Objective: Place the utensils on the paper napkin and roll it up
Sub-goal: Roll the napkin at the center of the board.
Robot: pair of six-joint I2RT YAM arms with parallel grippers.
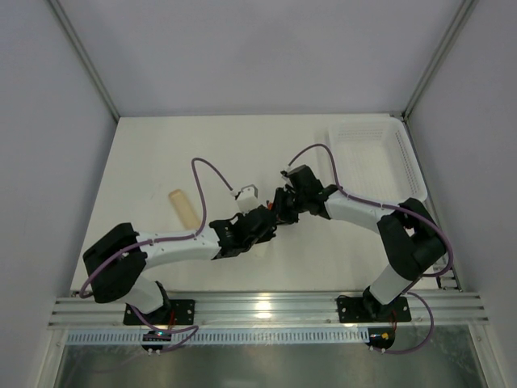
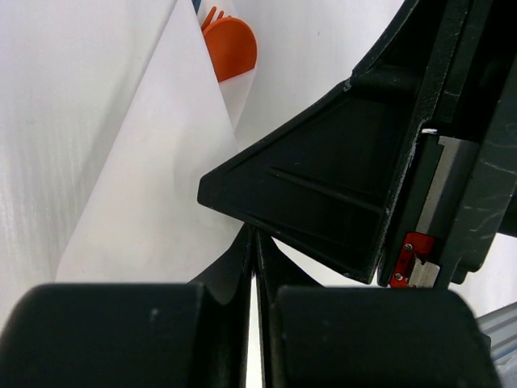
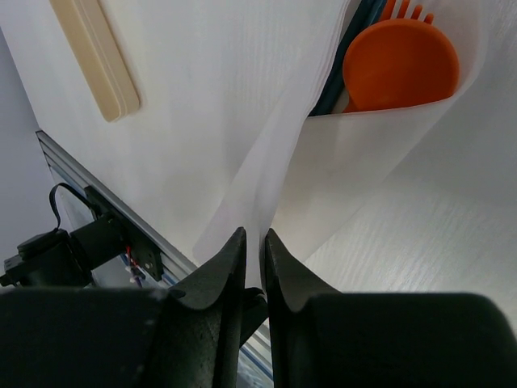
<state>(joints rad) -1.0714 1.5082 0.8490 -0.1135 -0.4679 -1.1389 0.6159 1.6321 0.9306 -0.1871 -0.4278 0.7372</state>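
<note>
**Both grippers pinch the napkin, one stick left outside**

From above, the left gripper point(image 1: 265, 218) and the right gripper point(image 1: 283, 204) meet tip to tip over the table point(image 1: 242, 153). The tan stick point(image 1: 184, 208) lies bare, well off to the left gripper's outer side. A white mesh basket point(image 1: 371, 158) sits beyond the right arm. The napkin cannot be made out here.

In the left wrist view, the jaws are closed on a thin edge of the paper napkin point(image 2: 153, 186). It rises ahead of the fingertips as a folded sheet, and the orange spoon point(image 2: 233, 47) peeks from its far opening. The right gripper's black body crowds in just to the right.

In the right wrist view, the fingers stand almost together, pinching the napkin's fold. Ahead and to the right, the napkin's pocket holds the spoon, an orange fork point(image 3: 401, 10) and a dark blue-green piece point(image 3: 355, 36). The stick lies ahead to the left, outside the napkin.
</note>
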